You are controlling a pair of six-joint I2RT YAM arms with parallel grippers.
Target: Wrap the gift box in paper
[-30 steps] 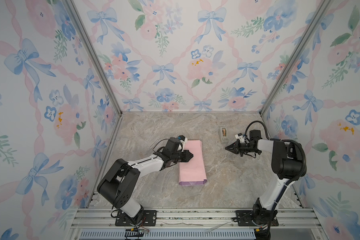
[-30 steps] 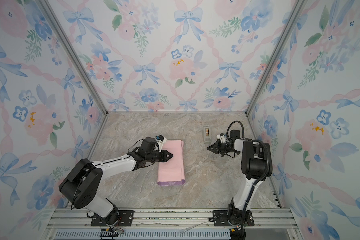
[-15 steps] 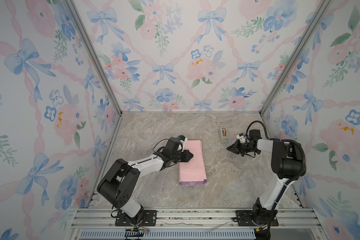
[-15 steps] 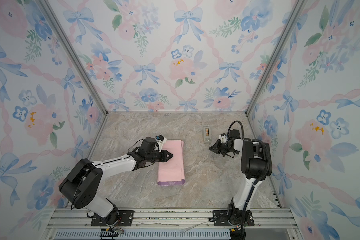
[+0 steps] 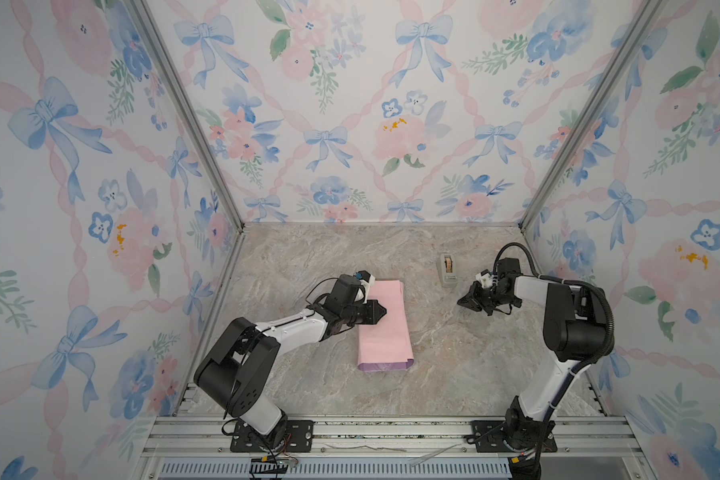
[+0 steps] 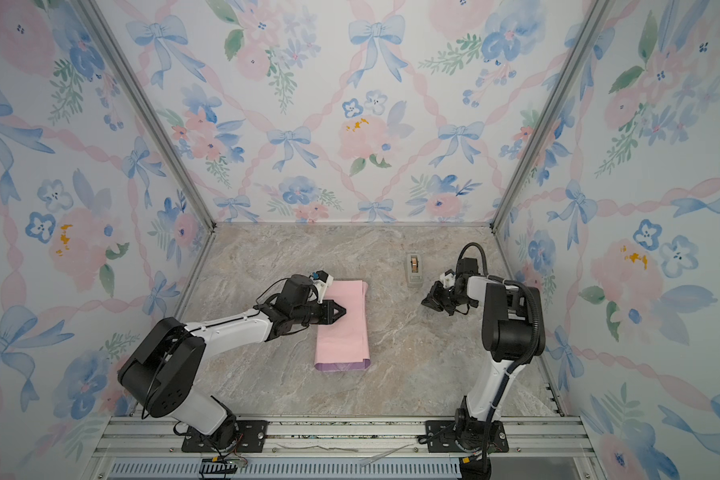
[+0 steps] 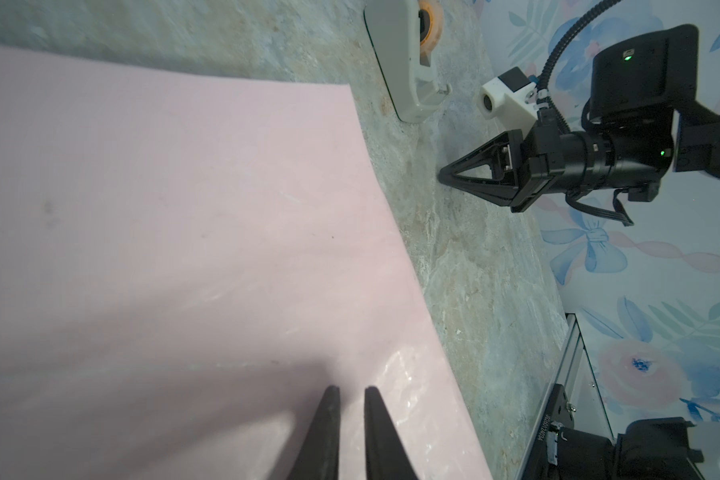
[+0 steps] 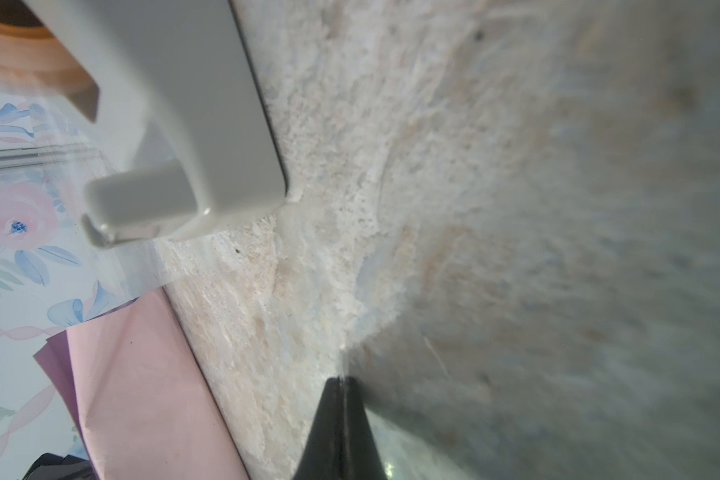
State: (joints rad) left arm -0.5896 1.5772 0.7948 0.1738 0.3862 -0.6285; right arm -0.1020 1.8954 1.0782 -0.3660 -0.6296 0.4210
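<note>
Paper (image 5: 387, 336) left edge partly hidden by left claw (image 5: 384, 311)

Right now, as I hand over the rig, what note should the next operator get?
Left gripper: jaws narrowly apart, nothing visible between them, over the paper; contact unclear.
Right gripper: shut, empty, low over the table near the tape dispenser.
Done: paper folded into a long packet, pink side up.
Gift box: not visible, perhaps inside the fold.
Left, likely: close and tape the ends.
</note>
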